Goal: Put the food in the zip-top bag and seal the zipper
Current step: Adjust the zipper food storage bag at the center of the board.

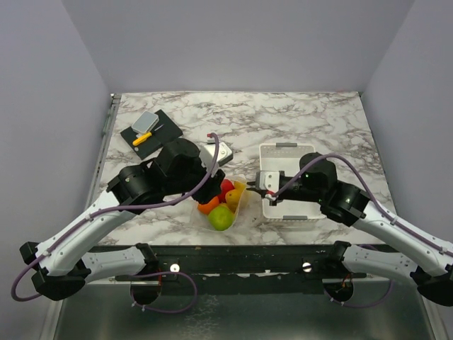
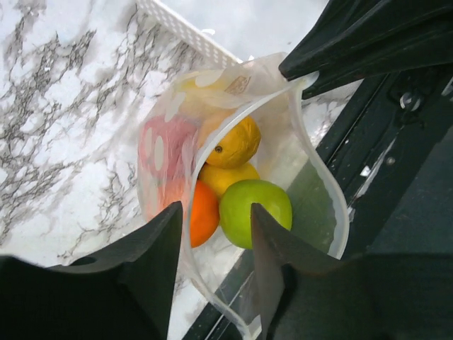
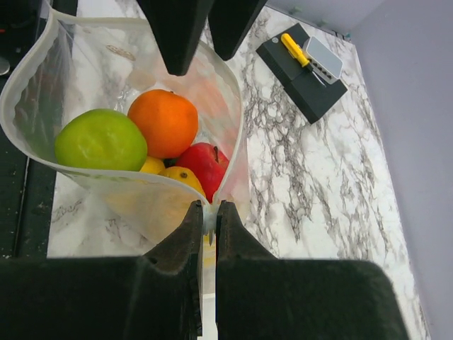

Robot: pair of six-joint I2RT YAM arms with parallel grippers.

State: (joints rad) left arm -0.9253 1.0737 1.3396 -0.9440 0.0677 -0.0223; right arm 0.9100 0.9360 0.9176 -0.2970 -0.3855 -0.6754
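The zip-top bag (image 1: 237,205) hangs open-mouthed near the table's front edge, between my two grippers. Inside lies the food: a green apple (image 3: 100,139), an orange (image 3: 163,122), a red apple (image 3: 207,161) and two yellow fruits (image 2: 233,144). My right gripper (image 3: 210,205) is shut on the bag's corner, where the zipper (image 3: 239,124) ends. My left gripper (image 2: 216,207) is open at the opposite side of the mouth. The zipper's rim (image 2: 345,216) curves round and one side of it runs loosely between the left jaws. The mouth gapes wide.
The white tray (image 1: 283,147) stands right of the bag, under my right arm. A black pad (image 1: 166,122) with a yellow tool and a grey block lies at the back left. The table's black front rail (image 1: 233,255) is just below.
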